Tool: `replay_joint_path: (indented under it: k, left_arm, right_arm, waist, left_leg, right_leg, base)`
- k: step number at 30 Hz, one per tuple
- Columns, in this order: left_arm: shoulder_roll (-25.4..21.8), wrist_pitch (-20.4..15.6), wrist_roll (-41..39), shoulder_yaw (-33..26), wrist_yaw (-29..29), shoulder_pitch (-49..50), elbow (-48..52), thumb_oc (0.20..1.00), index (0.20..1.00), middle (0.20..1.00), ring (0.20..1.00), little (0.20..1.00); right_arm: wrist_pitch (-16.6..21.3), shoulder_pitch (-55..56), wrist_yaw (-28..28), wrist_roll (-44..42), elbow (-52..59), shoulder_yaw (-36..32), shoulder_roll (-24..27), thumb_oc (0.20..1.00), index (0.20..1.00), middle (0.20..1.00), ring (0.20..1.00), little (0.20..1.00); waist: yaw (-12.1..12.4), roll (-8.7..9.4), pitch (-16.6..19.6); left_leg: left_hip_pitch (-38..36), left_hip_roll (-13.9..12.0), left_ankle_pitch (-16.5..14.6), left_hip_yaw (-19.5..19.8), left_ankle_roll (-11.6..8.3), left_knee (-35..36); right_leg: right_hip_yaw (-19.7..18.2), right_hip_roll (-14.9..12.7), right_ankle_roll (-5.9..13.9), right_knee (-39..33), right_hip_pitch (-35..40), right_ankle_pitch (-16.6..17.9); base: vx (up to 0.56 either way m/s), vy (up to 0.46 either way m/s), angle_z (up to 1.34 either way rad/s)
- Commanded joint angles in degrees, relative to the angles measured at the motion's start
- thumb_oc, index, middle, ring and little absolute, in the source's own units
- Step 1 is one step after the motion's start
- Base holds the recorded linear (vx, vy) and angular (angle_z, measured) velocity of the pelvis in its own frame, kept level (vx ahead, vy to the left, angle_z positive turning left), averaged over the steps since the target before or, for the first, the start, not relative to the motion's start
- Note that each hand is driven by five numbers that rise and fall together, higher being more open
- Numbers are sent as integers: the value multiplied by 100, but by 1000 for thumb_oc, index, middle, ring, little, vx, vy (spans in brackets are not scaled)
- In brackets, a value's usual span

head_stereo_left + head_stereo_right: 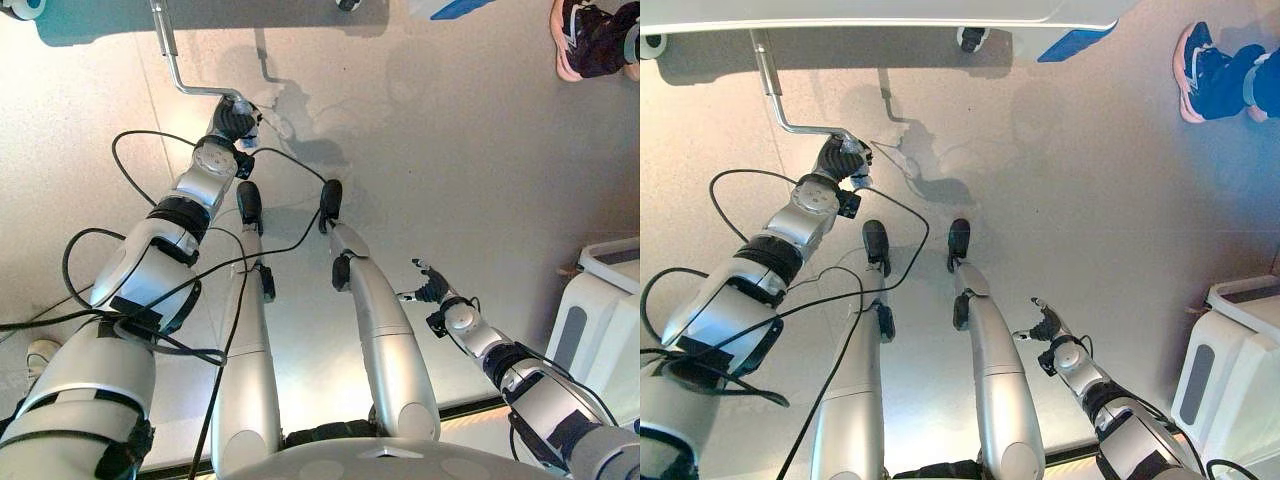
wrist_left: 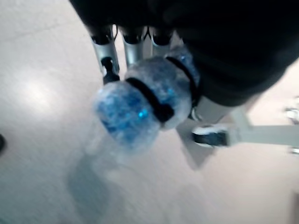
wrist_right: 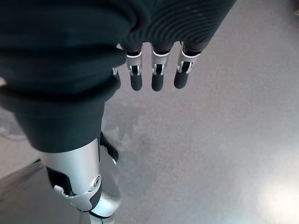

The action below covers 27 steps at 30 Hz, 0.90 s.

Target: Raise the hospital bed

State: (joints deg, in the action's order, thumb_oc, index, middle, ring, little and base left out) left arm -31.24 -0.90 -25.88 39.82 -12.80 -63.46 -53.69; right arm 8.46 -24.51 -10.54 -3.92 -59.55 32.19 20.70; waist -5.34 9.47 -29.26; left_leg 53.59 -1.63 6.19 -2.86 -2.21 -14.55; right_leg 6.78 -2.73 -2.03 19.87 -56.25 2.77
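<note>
The hospital bed's pale underside (image 1: 890,12) runs along the far edge of the view. A bent metal crank rod (image 1: 770,85) drops from it and turns toward my left hand (image 1: 840,158). That hand is shut on the crank's handle (image 2: 145,107), which is wrapped in bluish-white padding with black straps; my curled fingers (image 2: 133,44) show just behind the padding. The crank rod (image 1: 165,40) and left hand (image 1: 235,120) also show in the left eye view. My right hand (image 1: 430,285) hangs low over the floor, open, fingers (image 3: 156,77) straight and holding nothing.
A person's shoe (image 1: 1205,70) stands on the floor at the far right. A white box-like unit (image 1: 1230,370) sits at the near right. A bed caster (image 1: 972,38) and a blue panel (image 1: 1075,42) hang under the bed edge.
</note>
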Motion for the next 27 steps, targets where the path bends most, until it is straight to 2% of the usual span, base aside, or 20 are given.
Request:
replay_joint_path:
  k: [1,5,8,15,23,26,27]
  left_arm:
    - [418,-640,-123,306,213,-167,1271,200,200,200,200,200]
    - [301,-688,-257,391,231,-131,1603,200,200,200,200,200]
    - [-86,-845,-676,644,312,-5,2554,200,200,200,200,200]
    - [-670,-1021,-1275,915,423,145,3730,200,200,200,200,200]
    - [-1832,-1266,-2003,1039,653,518,5295,200,200,200,200,200]
    - [-2512,-1372,-2368,601,849,1330,6137,200,200,200,200,200]
    - [-2517,-1368,-2366,585,848,1347,6146,200,200,200,200,200]
  right_arm:
    - [-50,587,-42,42,298,43,382,1000,1000,1000,1000,1000]
    - [-50,613,-37,48,294,26,391,1000,1000,1000,1000,1000]
    - [-56,697,-23,72,339,7,415,1000,1000,1000,1000,1000]
    - [-61,802,-12,106,414,-1,469,1000,1000,1000,1000,1000]
    - [-21,894,24,145,376,-56,501,1000,1000,1000,1000,1000]
    - [15,956,56,218,328,-144,518,1000,1000,1000,1000,1000]
    - [15,954,56,218,328,-136,521,1000,1000,1000,1000,1000]
  waist:
    - [-143,-319,75]
    - [-129,-348,81]
    - [-99,-419,85]
    - [-61,-492,94]
    - [29,-596,83]
    - [141,-653,82]
    - [133,-654,83]
  left_leg:
    - [56,229,-257,51,118,-127]
    - [55,236,-259,54,120,-132]
    - [25,256,-253,48,118,-124]
    - [-23,272,-244,43,123,-98]
    - [-127,297,-217,40,106,-33]
    - [-201,303,-227,56,103,-51]
    - [-202,304,-227,57,103,-51]
  right_leg:
    - [112,69,645,-261,152,318]
    - [117,61,645,-239,145,306]
    - [138,48,642,-209,158,295]
    - [146,27,646,-193,184,287]
    - [189,16,656,-178,267,258]
    - [215,6,669,-133,325,238]
    - [215,6,669,-134,327,237]
  base:
    - [1,-7,4]
    - [2,-1,2]
    - [1,0,1]
    - [0,0,0]
    - [0,-2,1]
    - [0,0,0]
    - [0,0,0]
